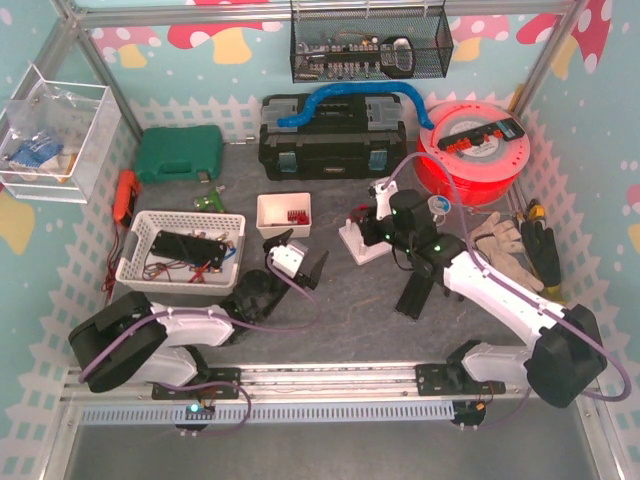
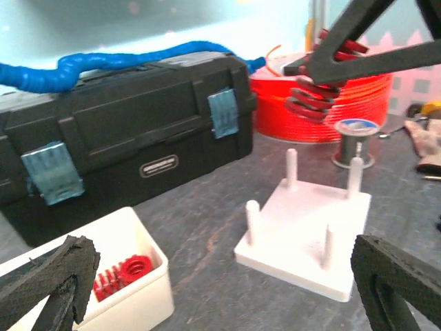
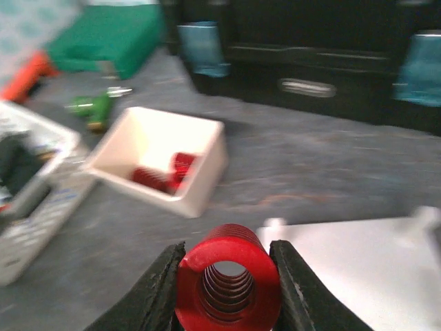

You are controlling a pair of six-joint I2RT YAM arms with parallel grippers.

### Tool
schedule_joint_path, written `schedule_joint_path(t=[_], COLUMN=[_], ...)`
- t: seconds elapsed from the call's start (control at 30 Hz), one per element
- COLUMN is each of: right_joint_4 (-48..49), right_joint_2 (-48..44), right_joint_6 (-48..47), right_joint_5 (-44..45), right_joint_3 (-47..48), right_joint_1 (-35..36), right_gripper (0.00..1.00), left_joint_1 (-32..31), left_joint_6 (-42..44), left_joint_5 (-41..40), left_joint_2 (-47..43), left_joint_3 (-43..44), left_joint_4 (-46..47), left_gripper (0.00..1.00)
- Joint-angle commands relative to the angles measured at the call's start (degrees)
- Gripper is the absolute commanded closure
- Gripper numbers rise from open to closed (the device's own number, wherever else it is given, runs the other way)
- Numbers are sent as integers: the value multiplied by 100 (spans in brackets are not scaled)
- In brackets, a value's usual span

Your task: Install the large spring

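Red large spring (image 3: pixel 227 286): you hold it in the right pincer, coils squeezed from both sides, its open bore facing the right wrist camera.
Right gripper (image 3: pixel 227 281): clamped on the large spring, one black finger (image 3: pixel 155 293) pressed against each flank.
Spring's place: from the left wrist view it hangs in the air above the rear of the white peg base (image 2: pixel 303 234), clear of the pegs and tilted, not threaded on any of them.
Peg base: it sits flat on the dark table (image 2: pixel 200 221), four thin white pegs standing upright near its corners, all of them bare.
Left gripper (image 2: pixel 224 276): jaws spread wide and holding nothing, well above the table, pointed at the peg base, with a padded finger (image 2: pixel 48 283) at each lower corner of its own view.
White box (image 2: pixel 138 293): it stands just left of the peg base, apart from it, with smaller red springs (image 2: pixel 124 272) lying inside.
Behind: a black toolbox (image 2: pixel 124 131) with a blue hose (image 2: pixel 103 62) draped on its lid, and a red filament spool (image 2: pixel 365 103) to its right.
Sharpness: your right wrist view is blurred, so the base below the spring shows only as a pale shape.
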Motion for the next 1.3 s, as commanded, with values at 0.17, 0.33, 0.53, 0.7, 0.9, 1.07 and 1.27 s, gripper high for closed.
schedule_joint_path(t=[0.17,0.33,0.53,0.7,0.9,1.07,1.27], right_joint_4=[-63,-321,-374,-463,-796,-1009,-1032], right_joint_2=[919,1488,2010,2448,2842,3032,3193], right_joint_6=[-389,-471,-624,-569,-537,-548,-629], right_joint_5=[1617,1542,1207,1024,1036,1008,1143], right_joint_3=[463,858,1236,1541,1895,2059,2119], right_joint_1=[-1001,-1461,-1632,-1662,-1687,-1694,-1703], right_gripper=[100,100,100,100,100,99,95], left_joint_1=[-9,-9,-18,-35,-38,-44,-44], left_joint_6=[-70,-37,-32,-32,-28,-23,-24], left_joint_5=[-838,-831,-777,-752,-760,-751,-743], left_joint_2=[-293,-338,-349,-355,-348,-337,-345], left_joint_3=[207,203,266,303,355,373,376], left_joint_4=[-456,-491,-625,-709,-831,-839,-845], left_gripper=[1,1,1,1,1,1,1])
